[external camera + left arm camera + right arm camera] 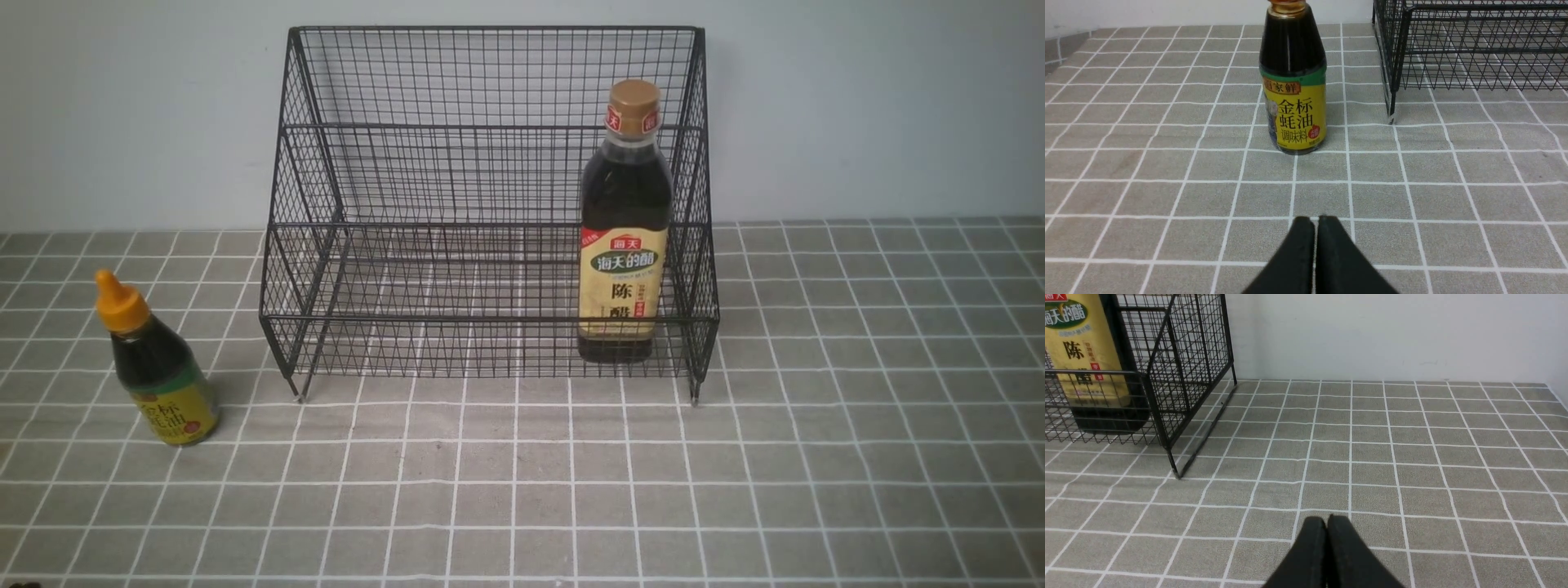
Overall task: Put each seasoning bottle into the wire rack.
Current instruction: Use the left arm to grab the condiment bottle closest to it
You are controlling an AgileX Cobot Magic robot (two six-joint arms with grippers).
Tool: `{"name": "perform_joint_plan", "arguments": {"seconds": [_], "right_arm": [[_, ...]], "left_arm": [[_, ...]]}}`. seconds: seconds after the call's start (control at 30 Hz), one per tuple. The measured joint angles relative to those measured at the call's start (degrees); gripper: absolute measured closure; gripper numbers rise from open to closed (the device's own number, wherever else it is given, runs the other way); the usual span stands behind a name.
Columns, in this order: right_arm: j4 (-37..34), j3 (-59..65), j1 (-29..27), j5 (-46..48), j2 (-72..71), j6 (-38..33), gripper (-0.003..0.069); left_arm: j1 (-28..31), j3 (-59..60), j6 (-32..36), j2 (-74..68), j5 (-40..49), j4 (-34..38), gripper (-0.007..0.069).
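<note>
Short bottle (pixel 155 367) stands on the tabletop (pixel 522 490) left of the rack (pixel 457 224) holding the tall bottle (pixel 624 237); left pincer (pixel 1314 222) and right pincer (pixel 1327 522) are closed, empty, so we should spread the left wide and grip its body squarely

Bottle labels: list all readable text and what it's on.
"海天的醋": green oval on the beige label of the tall bottle.
"陈醋": large characters below it, same label.
"海天": red tag at its tan cap.
"金标蚝油": yellow label of the short bottle.
"调味料": below that, same label.
"家鲜": orange banner above; the character before it is unclear.
Small print on both labels: too small to read.
The wire rack: no text.
</note>
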State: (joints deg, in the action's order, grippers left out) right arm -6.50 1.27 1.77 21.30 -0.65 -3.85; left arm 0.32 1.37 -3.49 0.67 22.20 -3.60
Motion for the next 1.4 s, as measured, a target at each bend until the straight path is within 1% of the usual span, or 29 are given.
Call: {"name": "perform_joint_plan", "arguments": {"seconds": [0.63, 0.8, 0.87, 1.07, 1.27, 1.4], "right_arm": [[0.0, 0.0, 0.0, 0.0, 0.0, 0.0, 0.0672], [0.0, 0.0, 0.0, 0.0, 0.0, 0.0, 0.0672], [0.0, 0.0, 0.0, 0.0, 0.0, 0.0, 0.0672], [0.0, 0.0, 0.0, 0.0, 0.0, 0.0, 0.0672], [0.0, 0.0, 0.0, 0.0, 0.0, 0.0, 0.0672], [0.0, 0.0, 0.0, 0.0, 0.0, 0.0, 0.0672]], "left_arm": [[0.1, 0.0, 0.0, 0.0, 0.0, 0.0, 0.0631], [0.1, 0.2, 1.4, 0.0, -1.2, -1.7, 0.0631], [0.1, 0.3, 1.5, 0.0, -4.5, -1.7, 0.0631], [0.1, 0.3, 1.6, 0.0, -22.2, -1.6, 0.0631], [0.1, 0.3, -1.8, -0.5, -33.3, 0.9, 0.0631], [0.1, 0.3, -1.8, -6.8, -46.5, 1.3, 0.0631]]}}
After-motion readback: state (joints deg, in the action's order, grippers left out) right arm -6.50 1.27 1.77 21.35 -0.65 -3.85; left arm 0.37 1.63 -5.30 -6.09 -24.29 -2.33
